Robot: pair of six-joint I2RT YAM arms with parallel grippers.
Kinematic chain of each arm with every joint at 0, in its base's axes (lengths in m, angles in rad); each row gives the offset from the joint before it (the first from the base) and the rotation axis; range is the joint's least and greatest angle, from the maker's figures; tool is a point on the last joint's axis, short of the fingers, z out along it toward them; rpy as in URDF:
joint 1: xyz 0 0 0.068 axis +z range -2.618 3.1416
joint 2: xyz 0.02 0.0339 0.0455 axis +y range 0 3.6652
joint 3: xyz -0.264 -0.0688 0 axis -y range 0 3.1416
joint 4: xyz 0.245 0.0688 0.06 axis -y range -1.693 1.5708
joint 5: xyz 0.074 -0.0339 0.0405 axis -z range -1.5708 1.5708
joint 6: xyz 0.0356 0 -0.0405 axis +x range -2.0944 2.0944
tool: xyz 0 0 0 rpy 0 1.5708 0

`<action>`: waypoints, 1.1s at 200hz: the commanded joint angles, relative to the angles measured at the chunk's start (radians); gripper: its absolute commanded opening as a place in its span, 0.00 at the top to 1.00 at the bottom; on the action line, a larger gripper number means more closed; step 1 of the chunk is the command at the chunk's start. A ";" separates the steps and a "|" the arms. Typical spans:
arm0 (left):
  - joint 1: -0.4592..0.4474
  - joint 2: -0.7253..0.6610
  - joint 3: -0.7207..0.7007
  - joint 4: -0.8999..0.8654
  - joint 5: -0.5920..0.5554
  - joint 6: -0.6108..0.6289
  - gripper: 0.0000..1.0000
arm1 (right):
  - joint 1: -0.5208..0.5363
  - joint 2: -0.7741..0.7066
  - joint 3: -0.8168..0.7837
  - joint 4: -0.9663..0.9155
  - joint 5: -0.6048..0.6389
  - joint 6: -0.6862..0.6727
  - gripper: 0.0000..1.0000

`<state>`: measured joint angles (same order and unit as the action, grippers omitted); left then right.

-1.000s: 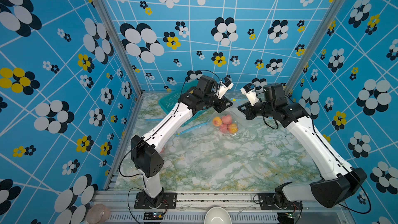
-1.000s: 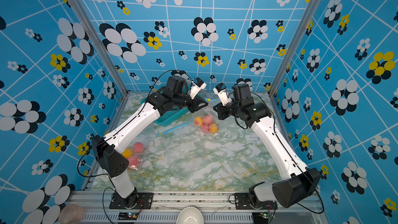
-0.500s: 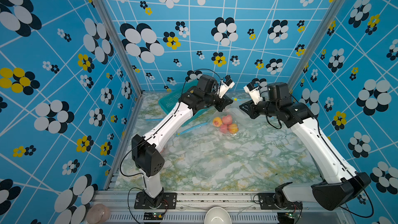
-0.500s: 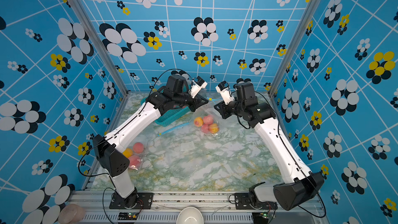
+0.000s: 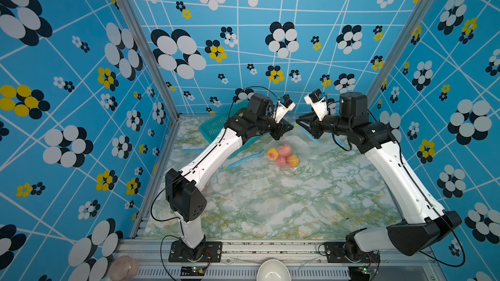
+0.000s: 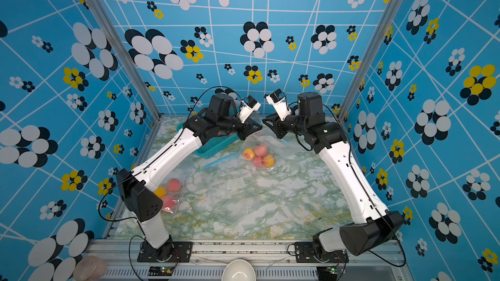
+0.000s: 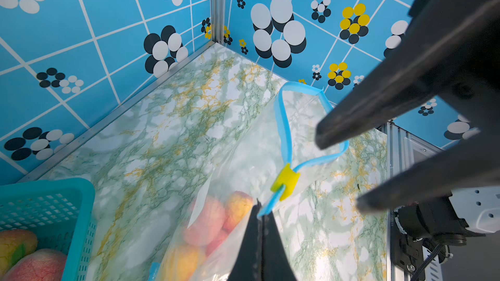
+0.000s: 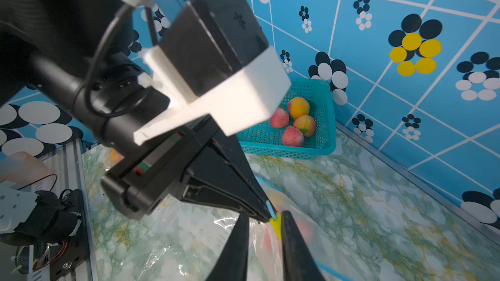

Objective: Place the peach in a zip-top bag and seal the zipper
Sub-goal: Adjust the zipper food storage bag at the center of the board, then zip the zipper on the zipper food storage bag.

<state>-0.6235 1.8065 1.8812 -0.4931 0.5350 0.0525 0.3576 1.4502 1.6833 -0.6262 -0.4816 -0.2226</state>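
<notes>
Your left fingers (image 7: pixel 259 228) clamp the blue zipper strip (image 7: pixel 283 136); your right fingers (image 8: pixel 290 239) stand apart, yellow slider (image 7: pixel 285 181) near their tips.

Teal basket (image 8: pixel 284 150), yellow slider (image 7: pixel 285 181), green-veined marble table (image 5: pixel 297 198)

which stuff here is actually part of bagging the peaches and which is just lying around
In the job: bag, peaches inside, yellow slider, left gripper pinching the bag, right gripper open by the slider.
Lying about: basket, second filled bag, bowl.
</notes>
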 commanded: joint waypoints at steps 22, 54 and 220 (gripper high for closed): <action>0.005 -0.004 0.025 -0.005 0.016 0.014 1.00 | -0.002 0.075 0.097 -0.096 -0.045 -0.080 0.79; 0.008 -0.005 0.026 -0.005 0.014 0.014 1.00 | -0.003 0.087 0.093 -0.131 -0.027 -0.099 0.81; 0.013 -0.017 0.012 0.009 0.022 -0.003 1.00 | -0.014 0.096 0.082 -0.195 -0.029 -0.139 0.83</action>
<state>-0.6189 1.8065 1.8812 -0.4934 0.5354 0.0521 0.3489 1.5391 1.7634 -0.7982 -0.5072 -0.3466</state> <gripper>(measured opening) 0.042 0.188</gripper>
